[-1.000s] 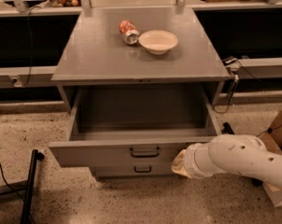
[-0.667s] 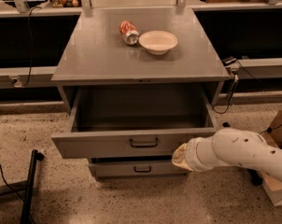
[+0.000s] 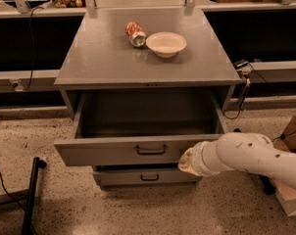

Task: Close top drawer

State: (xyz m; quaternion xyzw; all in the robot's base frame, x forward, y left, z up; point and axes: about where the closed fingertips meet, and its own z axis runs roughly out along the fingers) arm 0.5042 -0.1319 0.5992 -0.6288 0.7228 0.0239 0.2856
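The top drawer (image 3: 104, 153) of the grey metal cabinet (image 3: 99, 62) stands pulled out, and its deep box is empty. Its flat front carries a dark bar handle (image 3: 151, 150) at centre. My gripper (image 3: 186, 161), on the end of the white arm (image 3: 251, 156) coming in from the right, is against the right part of the drawer front, right of the handle. A shallower grey drawer (image 3: 148, 176) shows below, mostly pushed in.
A red can (image 3: 135, 34) lies on its side next to a white bowl (image 3: 166, 44) on the cabinet top. A cardboard box (image 3: 294, 195) sits on the floor at right. A black stand leg (image 3: 30, 195) is at lower left. Cables hang at the cabinet's right side (image 3: 241, 99).
The top drawer front has moved back toward the cabinet. My gripper and arm have moved with it, inward against the front.
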